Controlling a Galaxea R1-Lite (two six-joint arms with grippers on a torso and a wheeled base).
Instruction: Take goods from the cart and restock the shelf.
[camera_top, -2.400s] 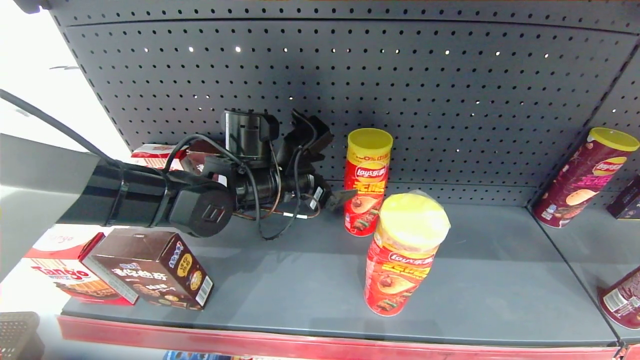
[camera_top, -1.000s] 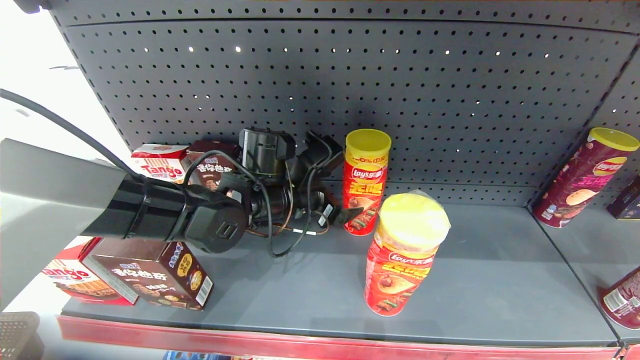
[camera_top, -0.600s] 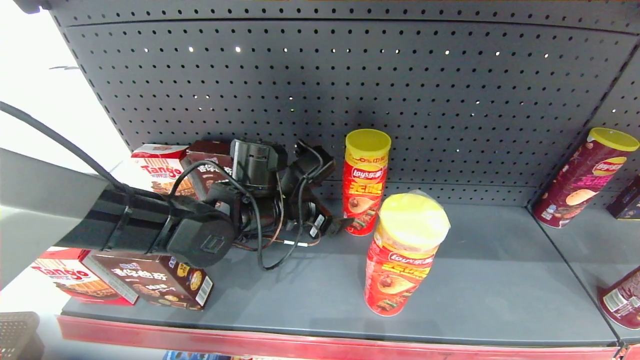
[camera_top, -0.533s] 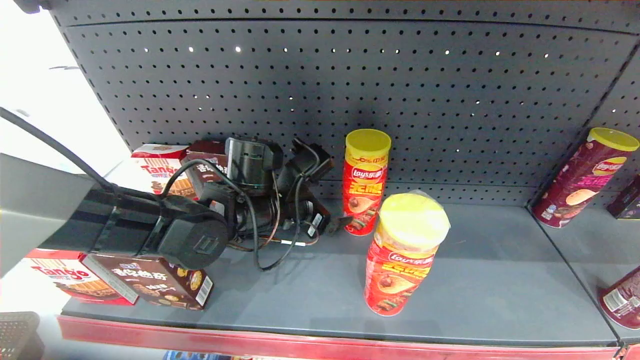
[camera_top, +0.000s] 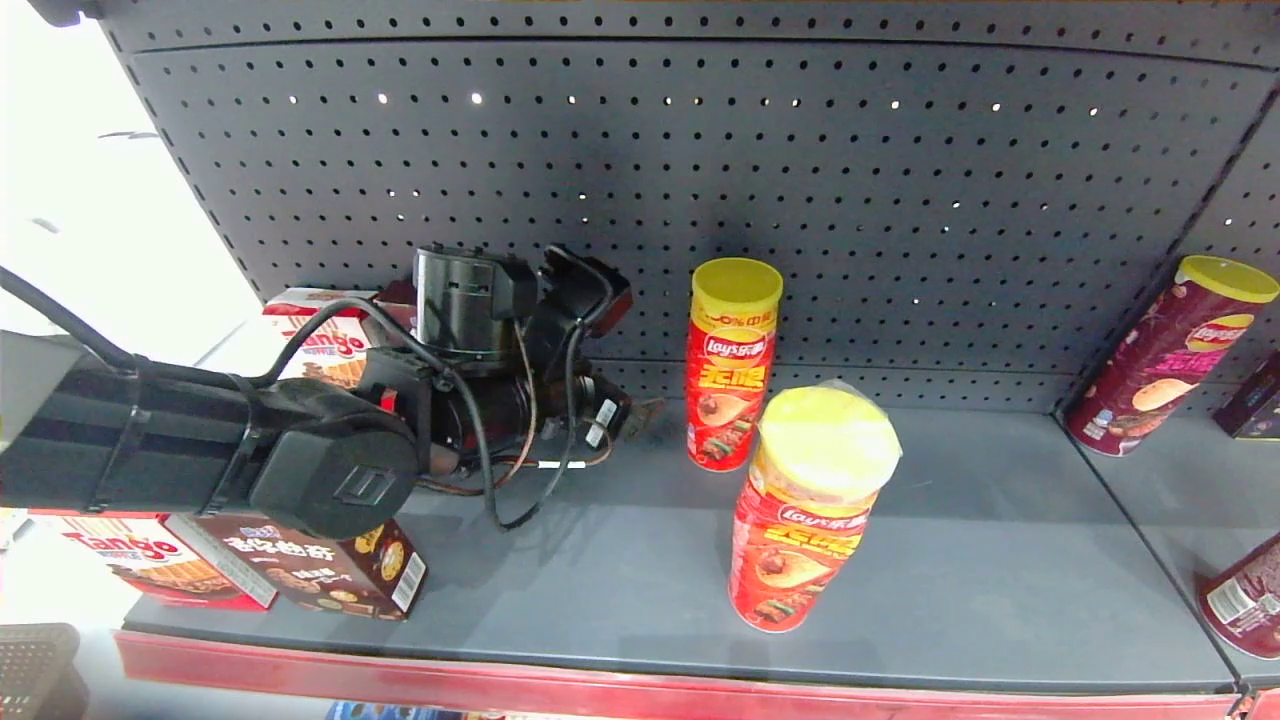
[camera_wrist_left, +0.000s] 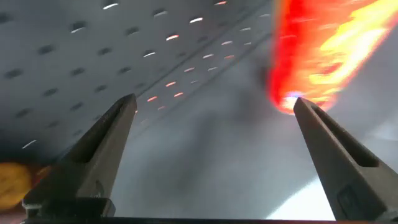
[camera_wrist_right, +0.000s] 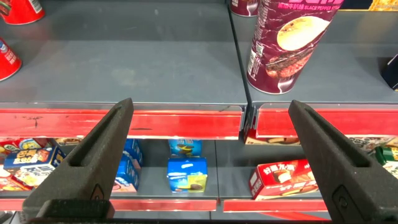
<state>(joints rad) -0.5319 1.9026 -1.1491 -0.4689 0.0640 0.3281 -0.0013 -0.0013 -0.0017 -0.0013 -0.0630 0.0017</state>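
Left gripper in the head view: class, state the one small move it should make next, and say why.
Probably draw the left gripper straight back off the shelf. Its jaws stand open and empty, apart from the upright rear red can, so that can looks placed and more goods must likely be fetched.

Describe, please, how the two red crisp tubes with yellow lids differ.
The rear red cylindrical tube with a yellow lid stands by the perforated back wall; the front red tube stands nearer the shelf's red edge. The front tube's lid has clear film sticking up; the rear tube's looks bare. The open left tool is beside the rear tube only. Both stand upright.
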